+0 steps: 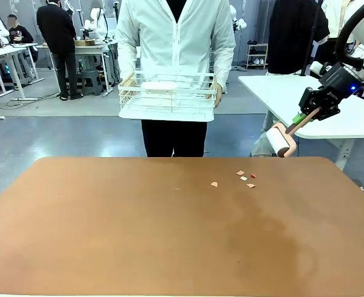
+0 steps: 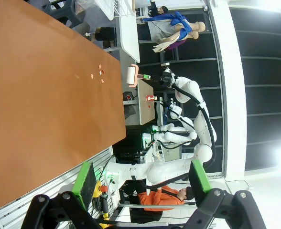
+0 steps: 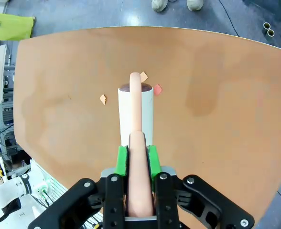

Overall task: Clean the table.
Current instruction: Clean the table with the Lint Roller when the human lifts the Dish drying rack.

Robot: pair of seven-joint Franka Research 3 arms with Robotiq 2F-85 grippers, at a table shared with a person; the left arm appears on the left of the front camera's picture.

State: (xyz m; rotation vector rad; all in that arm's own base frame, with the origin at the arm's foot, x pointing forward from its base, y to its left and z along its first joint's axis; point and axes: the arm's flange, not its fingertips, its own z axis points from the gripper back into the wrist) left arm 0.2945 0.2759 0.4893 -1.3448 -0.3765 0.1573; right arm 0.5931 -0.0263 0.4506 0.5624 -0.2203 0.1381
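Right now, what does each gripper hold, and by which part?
The right gripper clamps the lint roller by its pink handle; the left gripper holds nothing.

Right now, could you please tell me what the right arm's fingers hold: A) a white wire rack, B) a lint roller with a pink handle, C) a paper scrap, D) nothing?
B: the right gripper is shut on the lint roller, its pink handle clamped between the green-padded fingers.

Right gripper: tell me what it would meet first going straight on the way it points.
The right gripper holds a lint roller that leads, aimed at the table among the small scraps; it would likely touch there first, though depth is unclear.
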